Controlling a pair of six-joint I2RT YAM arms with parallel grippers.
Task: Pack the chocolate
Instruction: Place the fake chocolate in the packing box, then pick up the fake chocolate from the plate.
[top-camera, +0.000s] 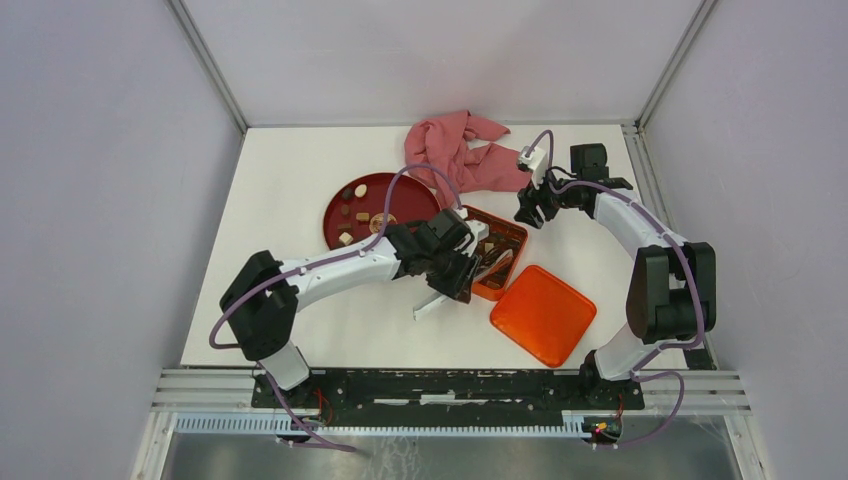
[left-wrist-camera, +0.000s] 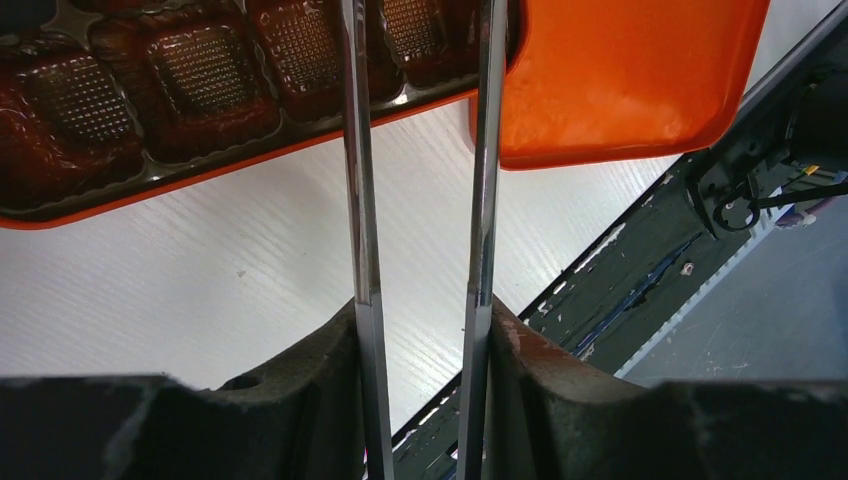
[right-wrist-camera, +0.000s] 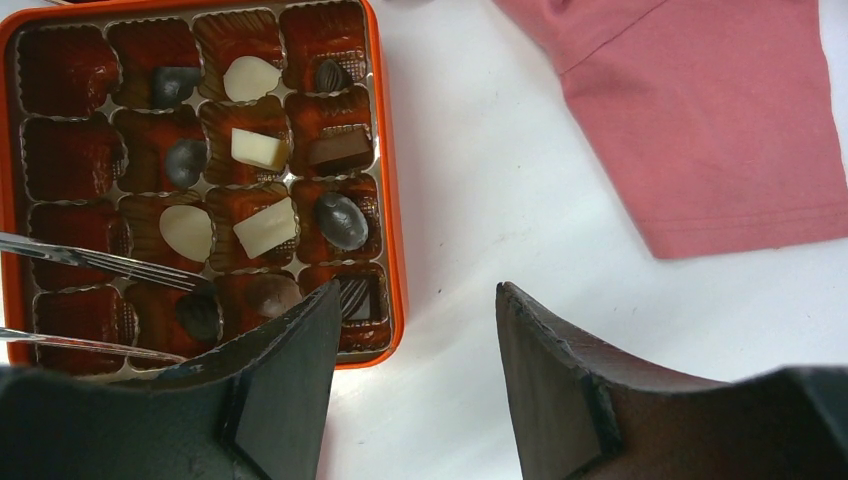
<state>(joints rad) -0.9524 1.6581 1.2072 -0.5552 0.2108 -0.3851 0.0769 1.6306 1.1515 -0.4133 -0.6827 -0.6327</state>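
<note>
Chocolate (right-wrist-camera: 265, 228): about a dozen bite-sized pieces sit one per compartment in the orange tin (right-wrist-camera: 386, 150), filling three columns in the right wrist view. Four are cream (oval, block, wedge shapes), the rest dark brown, rounded or rectangular. The one in the near corner is partly hidden. Top view: a handful more, tan and dark, lie loose and scattered on the left half of the dark-red plate (top-camera: 403, 192), too small to make out shapes.
</note>
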